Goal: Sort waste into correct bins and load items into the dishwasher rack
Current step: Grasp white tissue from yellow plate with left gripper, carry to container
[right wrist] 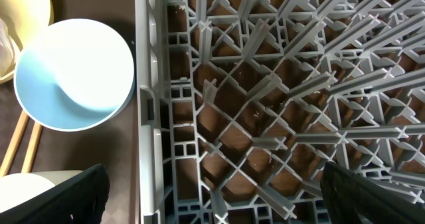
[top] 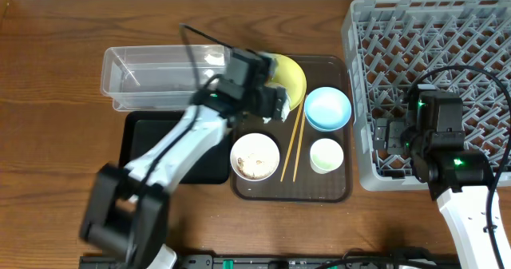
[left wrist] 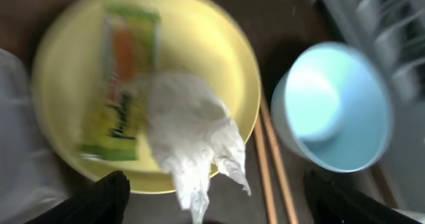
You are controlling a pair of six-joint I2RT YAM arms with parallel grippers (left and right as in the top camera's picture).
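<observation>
L jaws spread wide, empty, hanging over crumpled soft tissue [left wrist: 189, 121], prob. lining up a pick. Glossy flat wrapper [left wrist: 119, 84] at its 10 o'clock, both on round yellow plate [left wrist: 206, 31]; smooth blue bowl [left wrist: 332, 104] at 3. R jaws also apart, empty, over grey pegged plastic rack [right wrist: 147, 84], likely idle till dishes come. Clear tub [top: 144, 73] at plate's 9 o'clock on wood surface [top: 48, 77].

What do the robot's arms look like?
Both arms have white tube-like links and chunky black joints. The left arm carries a thin black cable; the right arm shows small green lights and looping black cables. The fingers are black.
</observation>
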